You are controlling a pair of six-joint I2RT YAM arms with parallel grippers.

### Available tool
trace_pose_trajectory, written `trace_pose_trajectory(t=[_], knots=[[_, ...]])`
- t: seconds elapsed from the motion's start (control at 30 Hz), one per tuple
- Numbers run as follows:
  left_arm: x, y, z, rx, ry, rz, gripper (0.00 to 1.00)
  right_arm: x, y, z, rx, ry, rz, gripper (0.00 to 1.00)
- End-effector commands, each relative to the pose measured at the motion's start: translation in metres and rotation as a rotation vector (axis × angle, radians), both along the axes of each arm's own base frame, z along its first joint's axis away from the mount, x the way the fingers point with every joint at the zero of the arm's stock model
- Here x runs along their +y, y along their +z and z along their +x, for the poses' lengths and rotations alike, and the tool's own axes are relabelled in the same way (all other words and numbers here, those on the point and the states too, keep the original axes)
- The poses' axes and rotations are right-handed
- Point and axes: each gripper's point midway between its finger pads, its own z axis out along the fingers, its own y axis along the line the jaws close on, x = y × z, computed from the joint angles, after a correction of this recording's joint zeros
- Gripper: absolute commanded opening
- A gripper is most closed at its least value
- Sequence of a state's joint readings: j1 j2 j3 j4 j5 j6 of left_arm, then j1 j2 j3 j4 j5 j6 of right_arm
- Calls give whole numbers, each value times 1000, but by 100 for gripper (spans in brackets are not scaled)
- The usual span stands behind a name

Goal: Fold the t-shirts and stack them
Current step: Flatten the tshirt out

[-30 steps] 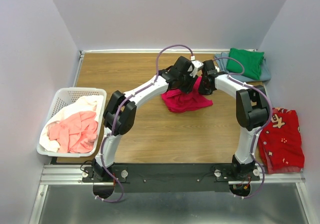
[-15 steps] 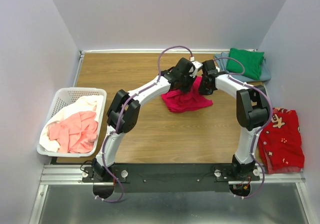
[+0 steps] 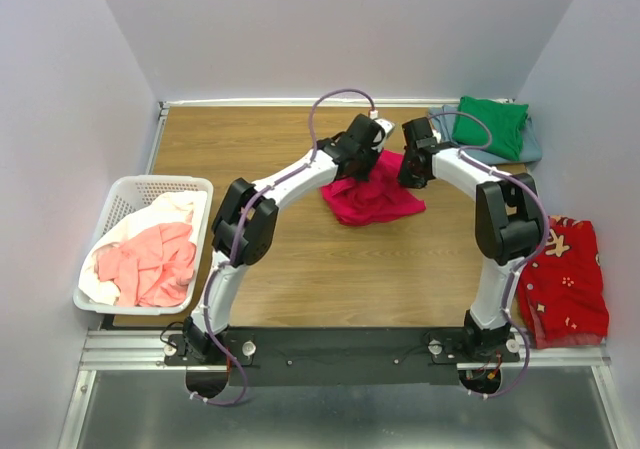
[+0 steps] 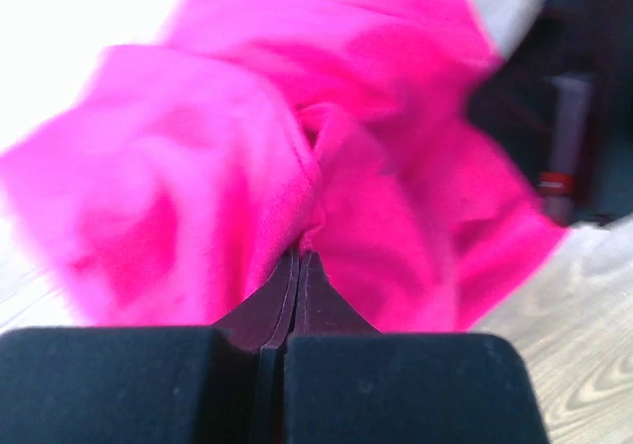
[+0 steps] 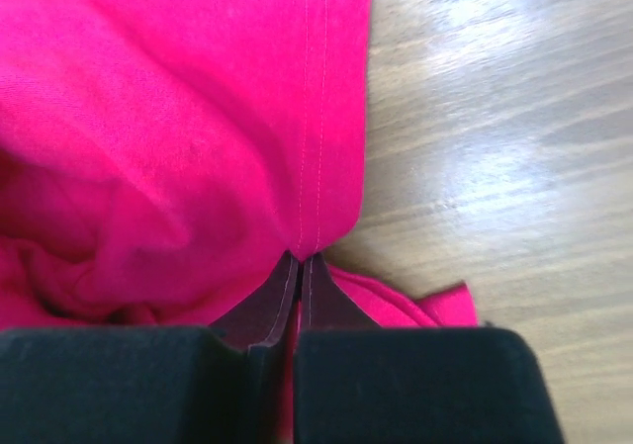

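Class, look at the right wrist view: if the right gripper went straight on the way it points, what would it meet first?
The right gripper would meet the crimson-pink t-shirt first: its shut tips pinch a stitched edge. Beyond the cloth probably lies the wooden table, though depth is unclear.

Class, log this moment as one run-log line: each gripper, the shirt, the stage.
left gripper: shut on crimson-pink t-shirt | right gripper: shut on same shirt | shirt: bunched, unfolded | stage: fold not yet done
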State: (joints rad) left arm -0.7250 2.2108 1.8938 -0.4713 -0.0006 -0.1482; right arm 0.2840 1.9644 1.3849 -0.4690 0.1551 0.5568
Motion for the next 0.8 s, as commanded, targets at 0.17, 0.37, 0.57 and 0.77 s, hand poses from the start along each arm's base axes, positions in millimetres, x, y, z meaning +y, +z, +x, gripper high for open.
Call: trace_pose_trajectory(t=[0.17, 0.37, 0.57, 0.77], knots=[[113, 152, 37, -266, 388, -11, 0, -42, 60, 13, -111, -106, -91, 1], [182, 211, 42, -359, 558, -23, 0, -76, 113, 35, -219, -156, -174, 1], [250, 267, 45, -478, 733, -13, 0, -94, 167, 49, -324, -190, -209, 1], [306, 336, 41, -614, 867, -38, 0, -113, 223, 56, -432, -235, -253, 1]])
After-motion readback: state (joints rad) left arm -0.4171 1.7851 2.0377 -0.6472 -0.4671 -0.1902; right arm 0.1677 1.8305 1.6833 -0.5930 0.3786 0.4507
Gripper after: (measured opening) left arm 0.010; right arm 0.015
